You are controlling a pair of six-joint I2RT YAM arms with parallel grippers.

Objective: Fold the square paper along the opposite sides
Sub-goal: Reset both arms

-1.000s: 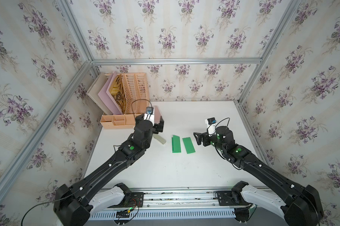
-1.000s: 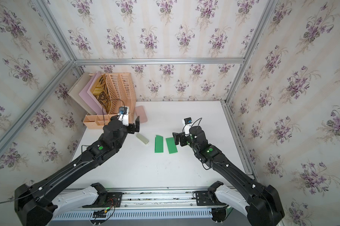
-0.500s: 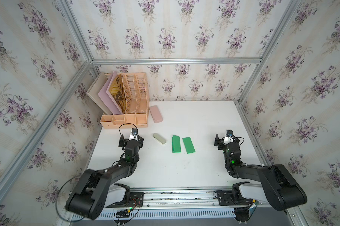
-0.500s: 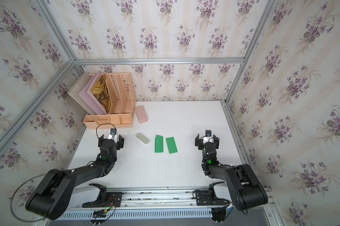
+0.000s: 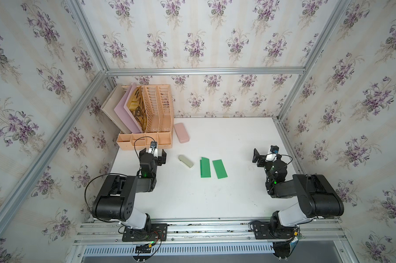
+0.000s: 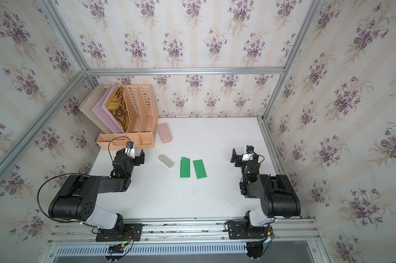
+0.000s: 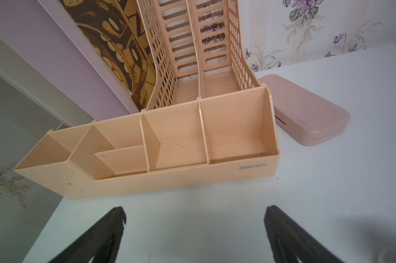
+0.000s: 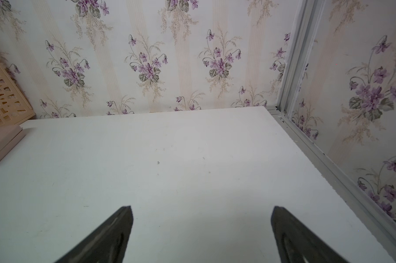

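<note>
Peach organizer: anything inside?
The organizer has empty front bins and two empty rear slots. The remaining slot holds a pink folder and a patterned sheet; they hide its floor.

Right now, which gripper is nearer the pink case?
Left. The left gripper is by the organizer, close to the pink case; the right gripper is across the table.

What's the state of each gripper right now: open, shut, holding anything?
Left gripper: open, holding nothing.
Right gripper: open, holding nothing.
</note>
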